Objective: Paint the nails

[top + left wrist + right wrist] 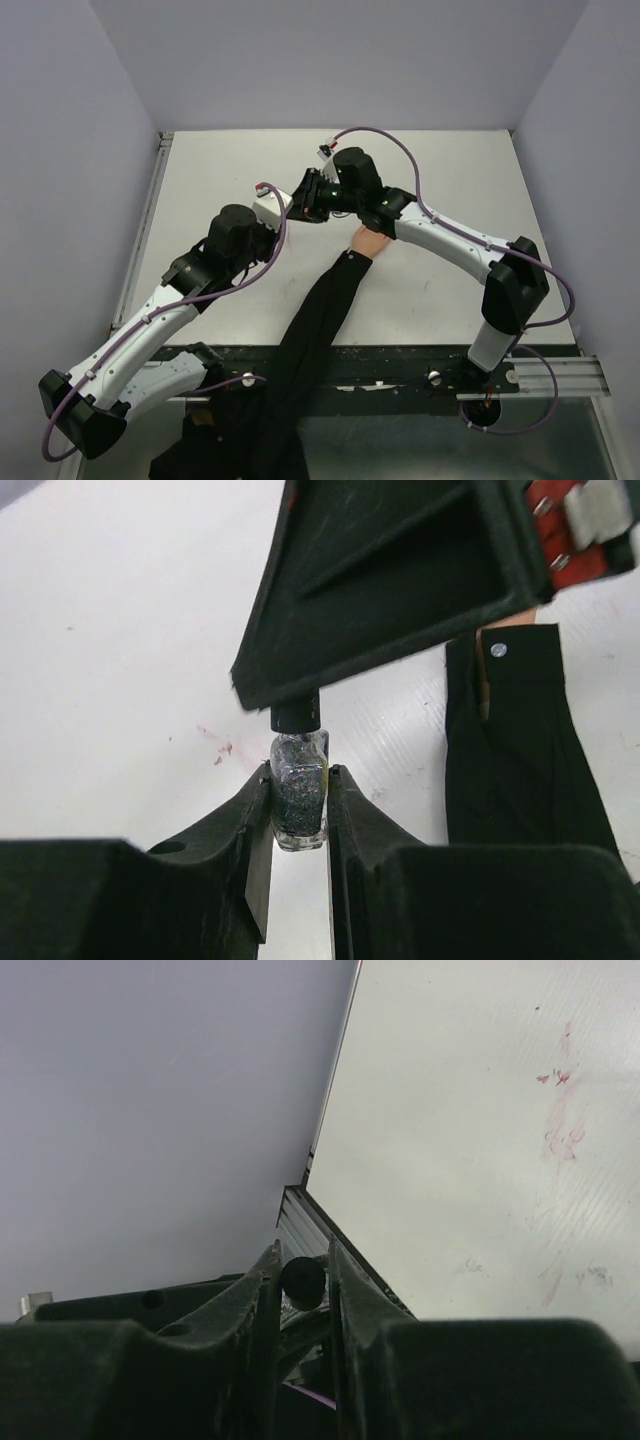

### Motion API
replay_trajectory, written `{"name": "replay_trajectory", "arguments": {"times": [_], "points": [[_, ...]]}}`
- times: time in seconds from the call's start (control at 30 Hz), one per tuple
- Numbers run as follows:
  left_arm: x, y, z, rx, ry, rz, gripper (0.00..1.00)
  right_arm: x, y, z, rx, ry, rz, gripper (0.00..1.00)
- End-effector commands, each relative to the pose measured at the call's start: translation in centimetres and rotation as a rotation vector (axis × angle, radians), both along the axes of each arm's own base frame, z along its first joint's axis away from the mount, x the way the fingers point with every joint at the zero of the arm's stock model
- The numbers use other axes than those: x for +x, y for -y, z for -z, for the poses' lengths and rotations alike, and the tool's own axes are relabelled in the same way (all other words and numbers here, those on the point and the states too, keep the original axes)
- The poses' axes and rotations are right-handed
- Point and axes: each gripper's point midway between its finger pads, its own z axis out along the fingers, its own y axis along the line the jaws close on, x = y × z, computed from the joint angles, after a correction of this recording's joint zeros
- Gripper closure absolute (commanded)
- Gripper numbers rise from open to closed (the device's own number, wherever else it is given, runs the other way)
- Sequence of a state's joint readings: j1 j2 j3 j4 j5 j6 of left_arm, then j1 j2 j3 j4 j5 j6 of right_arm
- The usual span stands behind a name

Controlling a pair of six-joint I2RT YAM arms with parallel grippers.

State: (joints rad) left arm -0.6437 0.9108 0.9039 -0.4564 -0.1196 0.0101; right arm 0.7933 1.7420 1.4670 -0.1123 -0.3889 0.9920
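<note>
A pale peach fake hand (367, 241) with a long black sleeve (318, 320) lies mid-table; its nails are hidden under my right arm. My left gripper (298, 777) is shut on a small dark glitter bottle (298, 798), held upright above the table. My right gripper (300, 1252) is shut on the bottle's black cap (303, 1281), which also shows in the left wrist view (297, 718). In the top view both grippers, left (283, 208) and right (303, 197), meet just left of the hand. The sleeve cuff (520, 760) lies to the right of the bottle.
Faint red stains (558, 1110) mark the white table (220, 170). A metal rail (145, 220) runs along the table's left edge. Purple-grey walls enclose the table on three sides. The sleeve hangs over the near black edge (400, 360).
</note>
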Motion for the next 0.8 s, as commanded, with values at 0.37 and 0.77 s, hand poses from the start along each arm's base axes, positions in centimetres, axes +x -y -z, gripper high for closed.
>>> {"name": "replay_trajectory", "arguments": {"times": [0.37,0.77], "points": [[-3.5,3.1,-3.5,-0.24,0.031,0.208,1.0,0.9,5.1,-7.4,0.01,0.254,0.112,0.31],[-10.4,5.2,-8.6,-0.566,-0.156,0.547,1.0,-7.6,8.1,-15.4,0.116,0.744,-0.259,0.28]]}}
